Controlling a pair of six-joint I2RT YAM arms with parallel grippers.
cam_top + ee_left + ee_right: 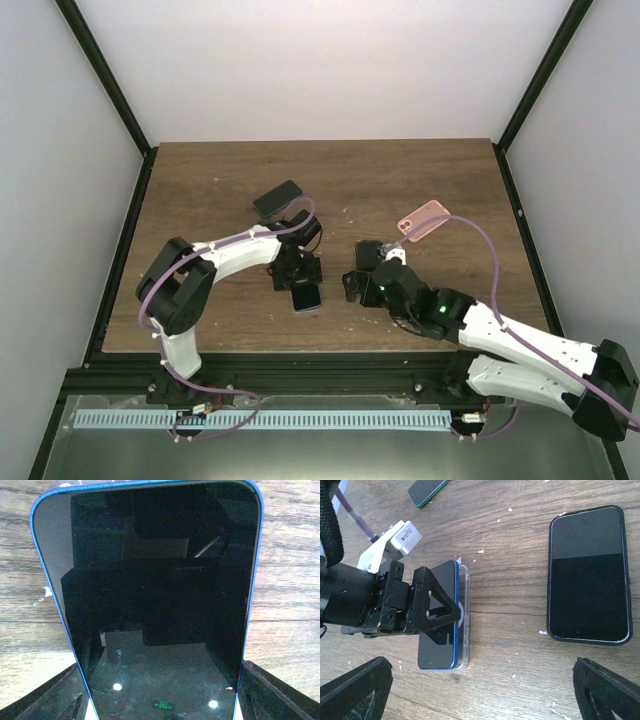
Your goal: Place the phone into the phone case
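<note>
Left claw (302,283) reaches low, clamped on the phone (160,580) — right claw (482,667) hovers nearby, jaws spread wide.

Bright even light, glare on phone (150,590)

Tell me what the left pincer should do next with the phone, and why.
Probably nudge the phone sideways over the case, then press it down. The left pincer grips the phone, but the right wrist view shows a strip of case uncovered along one edge, so it doesn't look seated yet.
</note>
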